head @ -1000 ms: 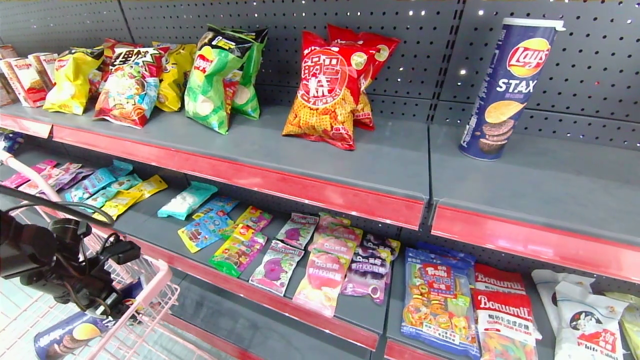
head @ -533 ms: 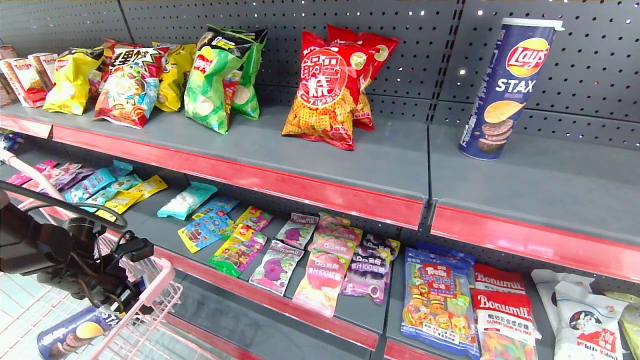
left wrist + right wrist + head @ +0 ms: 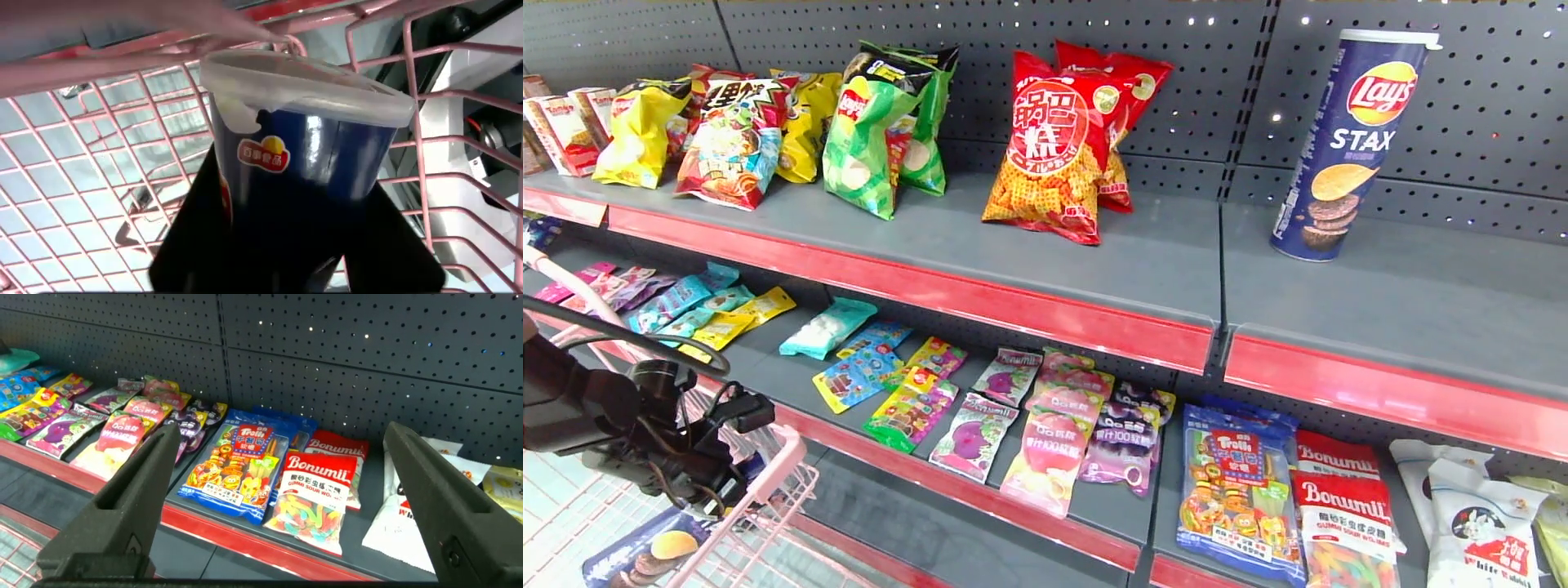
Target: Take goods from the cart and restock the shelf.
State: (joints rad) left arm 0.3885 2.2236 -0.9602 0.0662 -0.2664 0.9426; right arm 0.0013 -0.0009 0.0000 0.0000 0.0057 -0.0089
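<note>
Pickup step: my left gripper (image 3: 294, 245) pinches the blue cardboard crisp tube (image 3: 302, 155), low inside the pink wire cart (image 3: 783, 457); right gripper (image 3: 286, 514) spread, idle; next I'd lift clear of the rim toward the grey metal shelf (image 3: 1388, 302).

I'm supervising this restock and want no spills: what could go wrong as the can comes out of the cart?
1. The left tool holds the chips can close to the cart's pink rim; the lid could snag on lifting.
2. The tall can already on the upper shelf stands alone; a nudge during placing might topple it.
</note>
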